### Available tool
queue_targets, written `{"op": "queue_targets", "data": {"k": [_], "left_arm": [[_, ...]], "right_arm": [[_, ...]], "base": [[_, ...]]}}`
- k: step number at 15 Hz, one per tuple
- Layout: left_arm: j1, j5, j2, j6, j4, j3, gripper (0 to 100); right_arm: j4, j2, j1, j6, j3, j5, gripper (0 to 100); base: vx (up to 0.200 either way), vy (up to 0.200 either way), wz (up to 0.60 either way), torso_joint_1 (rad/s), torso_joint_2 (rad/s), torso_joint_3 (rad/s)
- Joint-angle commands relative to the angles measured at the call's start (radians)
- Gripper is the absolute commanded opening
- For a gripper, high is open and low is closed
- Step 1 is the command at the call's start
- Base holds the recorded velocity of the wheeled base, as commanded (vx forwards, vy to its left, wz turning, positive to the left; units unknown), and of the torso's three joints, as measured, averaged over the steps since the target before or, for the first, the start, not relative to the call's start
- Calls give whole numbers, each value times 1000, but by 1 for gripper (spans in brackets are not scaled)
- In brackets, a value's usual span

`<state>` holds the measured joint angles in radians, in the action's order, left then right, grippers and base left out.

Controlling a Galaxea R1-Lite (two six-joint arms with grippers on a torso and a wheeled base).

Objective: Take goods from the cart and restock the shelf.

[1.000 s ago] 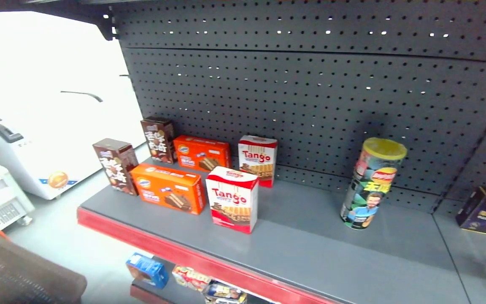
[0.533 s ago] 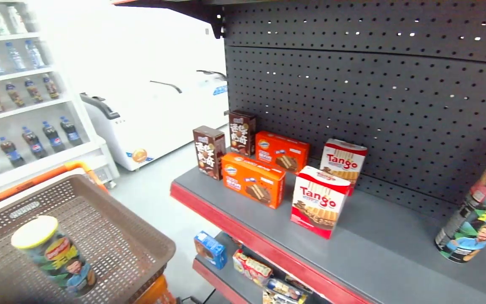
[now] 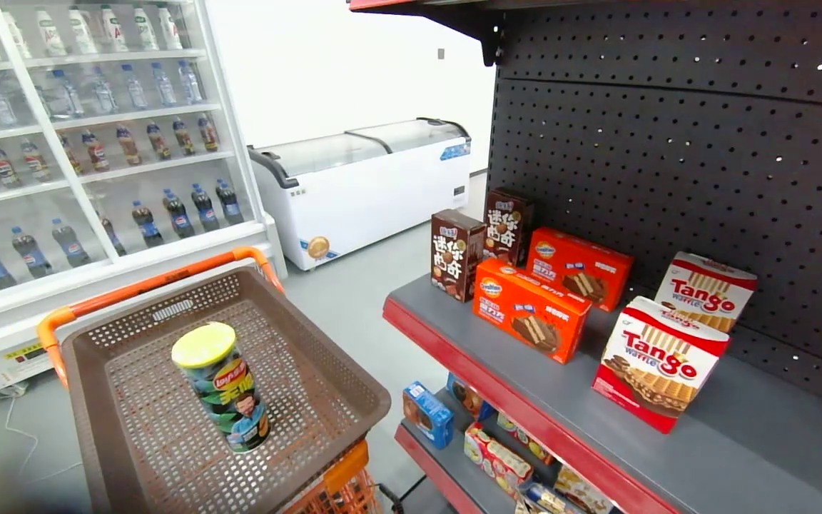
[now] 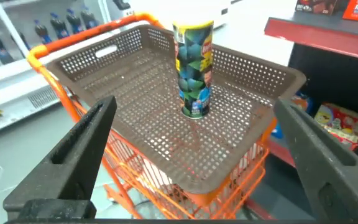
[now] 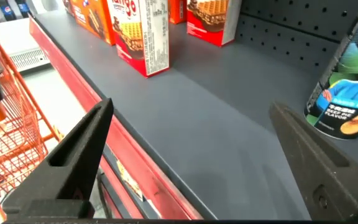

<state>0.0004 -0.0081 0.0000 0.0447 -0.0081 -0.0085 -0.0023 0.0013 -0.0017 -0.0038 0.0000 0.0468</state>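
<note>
while the left claw (image 4: pixel 193 109) hangs with its two fingers spread wide and nothing between them, the can (image 4: pixel 193 68) stands upright ahead of it, well apart, in line with the gap between the fingers. from the robot's head, that can (image 3: pixel 225 385) is at about 8 o'clock, alone on the floor of the brown mesh basket (image 3: pixel 168 314) of a cart with an orange handle (image 3: pixel 147 285). it has a yellow lid and a busy green and blue label with a red and yellow badge; i leave the print unread.

the right claw (image 5: pixel 191 107) is also spread wide and holds nothing, hovering over the grey shelf (image 5: pixel 216 112) above its red front edge. a second can (image 5: pixel 347 87) with the same kind of label stands on that shelf, beyond the claw and off to one side.

the shelf (image 3: pixel 739 457) fills the head view from 3 to 5 o'clock. on it stand three pairs of boxes:
- two brown boxes (image 3: pixel 457 253) with white lettering
- two orange boxes (image 3: pixel 531 308) with a wafer picture, at 4 o'clock of the brown pair
- two red and white boxes (image 3: pixel 657 360) with red lettering, at 4 o'clock of the orange ones

a blue box (image 3: pixel 427 414) sits on the shelf below. at 10 o'clock a glass-door fridge (image 3: pixel 97 143) holds rows of bottles, and a white chest freezer (image 3: pixel 361 178) stands at 12 o'clock.
</note>
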Motion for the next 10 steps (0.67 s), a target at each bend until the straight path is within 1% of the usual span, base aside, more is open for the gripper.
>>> {"op": "queue_targets", "data": {"k": [1, 2, 3, 4, 5, 6, 7, 8, 9, 10], "left_arm": [[-2, 7, 31, 50, 97, -196, 100], [0, 11, 91, 63, 175, -300, 100], [16, 30, 192, 86, 310, -502, 100], [21, 31, 285, 100, 387, -613, 100], [24, 37, 374, 103, 402, -679, 100], [47, 89, 471, 104, 404, -748, 100], [79, 161, 565, 106, 410, -823, 100], [108, 201, 646, 104, 416, -851, 100], [148, 223, 718, 101, 441, -866, 100], [144, 214, 790, 86, 444, -854, 100]], "right_arm": [[-1, 0, 0, -1, 0, 2, 100], [-1, 0, 0, -1, 0, 2, 100], [-1, 0, 0, -1, 0, 2, 100], [-1, 0, 0, -1, 0, 2, 100], [-1, 0, 0, -1, 0, 2, 100], [-1, 0, 0, -1, 0, 2, 100], [-1, 0, 0, -1, 0, 1, 100], [-1, 0, 0, -1, 0, 2, 100], [-1, 0, -1, 1, 0, 1, 100], [-1, 0, -1, 1, 0, 1, 100]], "base": [[0, 0, 0, 0, 0, 0], [0, 0, 0, 0, 0, 0], [0, 0, 0, 0, 0, 0], [0, 0, 0, 0, 0, 0], [0, 0, 0, 0, 0, 0], [0, 0, 0, 0, 0, 0], [0, 0, 0, 0, 0, 0], [0, 0, 0, 0, 0, 0], [0, 0, 0, 0, 0, 0], [0, 0, 0, 0, 0, 0]]}}
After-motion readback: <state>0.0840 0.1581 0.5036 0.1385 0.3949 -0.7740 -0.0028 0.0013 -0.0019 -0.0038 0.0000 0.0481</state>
